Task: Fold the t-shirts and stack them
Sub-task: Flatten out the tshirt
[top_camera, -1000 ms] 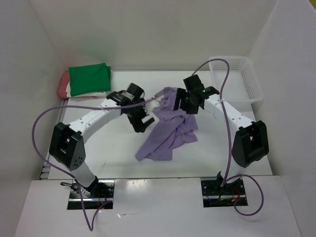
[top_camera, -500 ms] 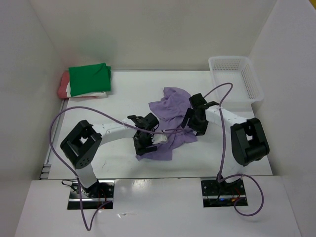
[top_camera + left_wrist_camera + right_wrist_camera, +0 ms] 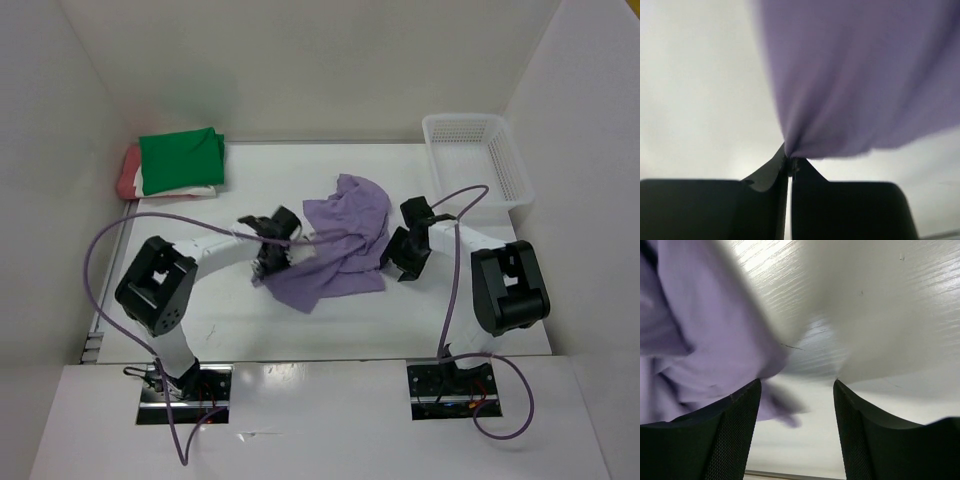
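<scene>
left wrist: fingers (image 3: 765, 200) pinch lavender shirt (image 3: 865, 75); right wrist: fingers (image 3: 730, 440) spread beside it

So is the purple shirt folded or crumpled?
Crumpled: the purple shirt lies bunched and wrinkled mid-table, one edge pinched in the left gripper.

white mesh basket (image 3: 460, 118), white table (image 3: 230, 320)

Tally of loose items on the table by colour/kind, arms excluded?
Green shirt: 1
Red shirt: 1
White shirt: 1
Purple shirt: 1
Basket: 1
Total: 5
</scene>
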